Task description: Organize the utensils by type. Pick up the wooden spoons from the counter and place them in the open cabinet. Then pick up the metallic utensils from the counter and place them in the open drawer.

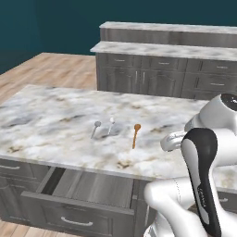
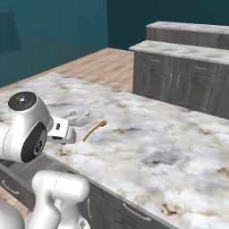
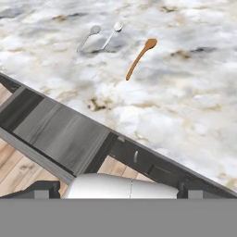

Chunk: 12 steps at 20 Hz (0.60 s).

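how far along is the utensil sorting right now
Nothing looks sorted yet. The orange-brown wooden spoon and the two small silver metal utensils all lie on the white-grey marble counter. The wide grey wood-grain drawer is pulled open with nothing visible inside. Nothing is in hand. All three pieces are left to move.

On the white-grey marble counter (image 1: pixel 55 115) you have three utensils lying in a row, near the front edge. In the left base view the orange-brown wooden spoon (image 1: pixel 135 135) lies rightmost; to its left lie two small silver metal utensils, one (image 1: pixel 111 124) just beside the other (image 1: pixel 96 128), both apart from the spoon. Below the counter's front edge, the wide shallow grey wood-grain drawer (image 1: pixel 92 187) stands pulled out, in front of and beneath the utensils. Behind the counter, across the floor, stands a row of grey base cabinets (image 1: pixel 157 78).
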{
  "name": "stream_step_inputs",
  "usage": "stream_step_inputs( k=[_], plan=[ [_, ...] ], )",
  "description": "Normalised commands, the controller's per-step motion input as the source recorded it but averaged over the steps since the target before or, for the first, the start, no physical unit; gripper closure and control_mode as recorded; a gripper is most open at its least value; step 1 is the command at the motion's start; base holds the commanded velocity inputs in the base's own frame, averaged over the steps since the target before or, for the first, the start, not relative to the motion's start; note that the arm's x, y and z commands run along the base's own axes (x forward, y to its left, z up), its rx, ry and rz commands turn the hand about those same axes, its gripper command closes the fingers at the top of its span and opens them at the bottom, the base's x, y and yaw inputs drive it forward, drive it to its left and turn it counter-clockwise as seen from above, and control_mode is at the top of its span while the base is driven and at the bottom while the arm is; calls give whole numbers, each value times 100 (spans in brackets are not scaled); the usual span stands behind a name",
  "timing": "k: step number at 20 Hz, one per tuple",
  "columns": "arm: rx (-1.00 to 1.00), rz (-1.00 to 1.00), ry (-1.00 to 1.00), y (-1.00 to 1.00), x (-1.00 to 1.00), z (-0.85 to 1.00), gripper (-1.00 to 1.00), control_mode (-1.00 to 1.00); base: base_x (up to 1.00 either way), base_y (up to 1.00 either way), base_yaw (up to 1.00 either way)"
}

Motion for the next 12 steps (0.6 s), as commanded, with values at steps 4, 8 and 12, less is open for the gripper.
stream_step_inputs(
  k=[4,8,12],
  plan=[
    [0,0,0,0,0,0,-100,100,1,0,0],
    [-3,-14,11,0,46,-6,-100,-100,8,0,-1],
    [-1,-20,22,-1,83,-7,-100,-100,0,0,0]
  ],
)
